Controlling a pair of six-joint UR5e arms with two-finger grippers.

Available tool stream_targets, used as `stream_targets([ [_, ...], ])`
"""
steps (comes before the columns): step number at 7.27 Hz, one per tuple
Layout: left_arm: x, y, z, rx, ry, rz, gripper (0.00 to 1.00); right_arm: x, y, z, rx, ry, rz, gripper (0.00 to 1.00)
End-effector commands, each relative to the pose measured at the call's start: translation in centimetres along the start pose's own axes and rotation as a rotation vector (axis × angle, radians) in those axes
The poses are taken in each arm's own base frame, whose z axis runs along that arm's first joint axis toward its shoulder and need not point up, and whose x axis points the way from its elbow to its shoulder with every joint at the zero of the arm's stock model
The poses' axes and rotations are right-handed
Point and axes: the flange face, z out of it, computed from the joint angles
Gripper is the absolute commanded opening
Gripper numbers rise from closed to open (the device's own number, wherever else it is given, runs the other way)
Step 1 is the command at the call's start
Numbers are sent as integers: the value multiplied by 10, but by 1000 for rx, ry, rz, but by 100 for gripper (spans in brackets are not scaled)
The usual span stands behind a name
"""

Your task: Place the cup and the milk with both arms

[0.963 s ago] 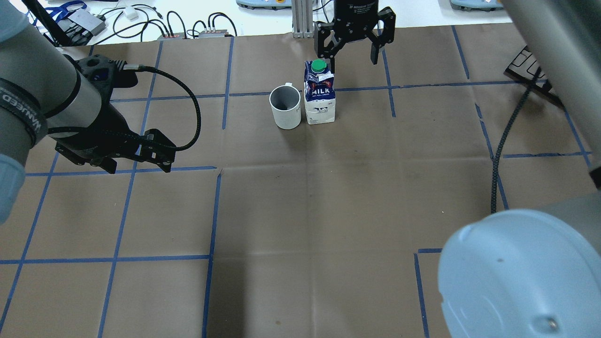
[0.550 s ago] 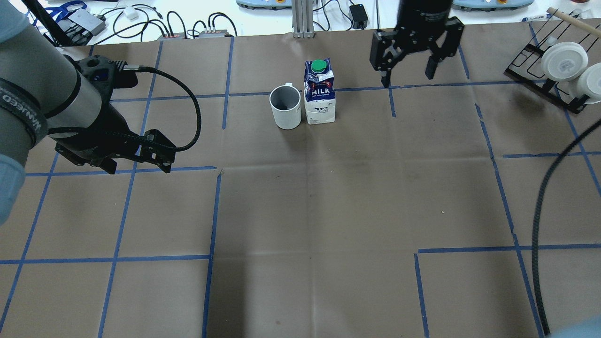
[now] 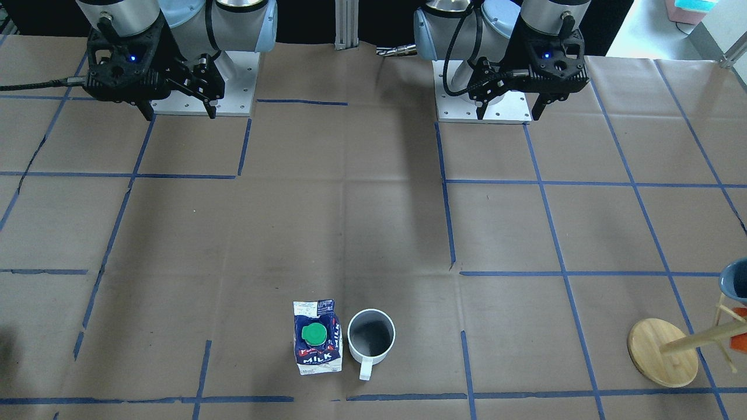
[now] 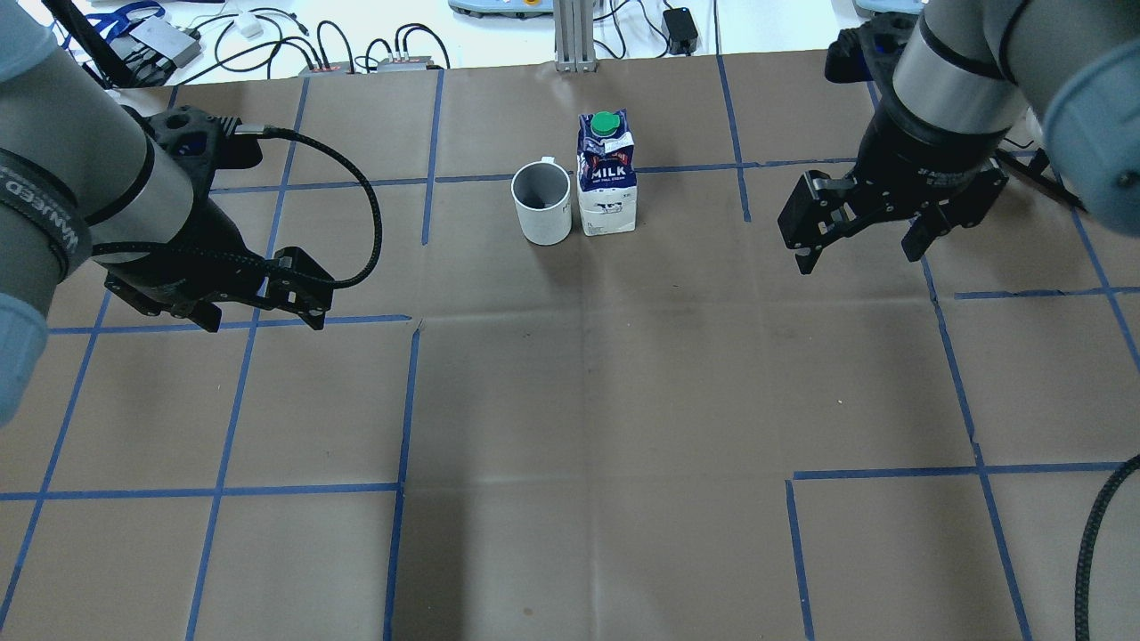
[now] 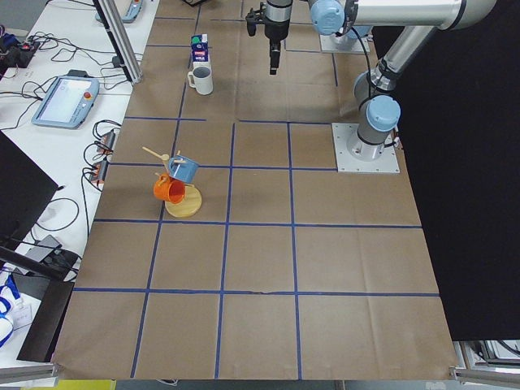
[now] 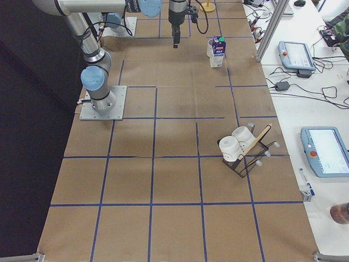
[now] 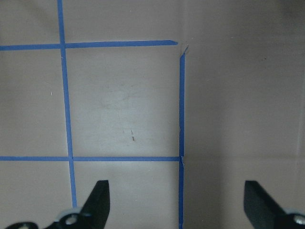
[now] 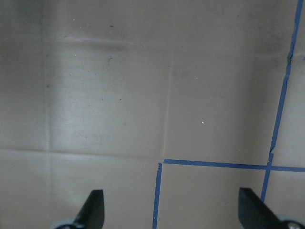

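Since the cup (image 4: 541, 203) and milk (image 4: 606, 178) stand together well ahead of, and between, the left gripper (image 4: 263, 319) and right gripper (image 4: 859, 256), both wide open and empty, placing seems finished and only a retreat remains.

the carton (image 4: 606, 178) is dark blue above and white at the foot, with white "milk" lettering, a red logo band and a round green cap (image 4: 606, 124). the mug (image 4: 541, 203) is white outside and grey inside. the table cover (image 4: 570, 401) is plain brown paper, ruled into squares by blue tape lines (image 4: 223, 490). the left arm (image 4: 80, 169) and right arm (image 4: 971, 62) are silver-grey with light-blue joint caps. the left gripper (image 4: 263, 319) and right gripper (image 4: 859, 258) are black, each with a small blue light. a pale wooden stand (image 3: 662, 353) bears an orange cup (image 5: 168, 190) and a blue cup (image 5: 184, 169). a black wire rack (image 6: 245, 166) bears two white cups (image 6: 228, 146).
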Motion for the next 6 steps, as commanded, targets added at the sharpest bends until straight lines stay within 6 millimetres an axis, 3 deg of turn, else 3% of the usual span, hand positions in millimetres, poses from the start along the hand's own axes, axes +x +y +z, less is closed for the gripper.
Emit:
stream_targets([
  [1, 1, 9, 8, -7, 3, -1, 100, 4, 8, 6, 16, 12, 72, 100],
  [6, -3, 13, 6, 5, 6, -11, 100, 4, 7, 5, 13, 12, 75, 100],
])
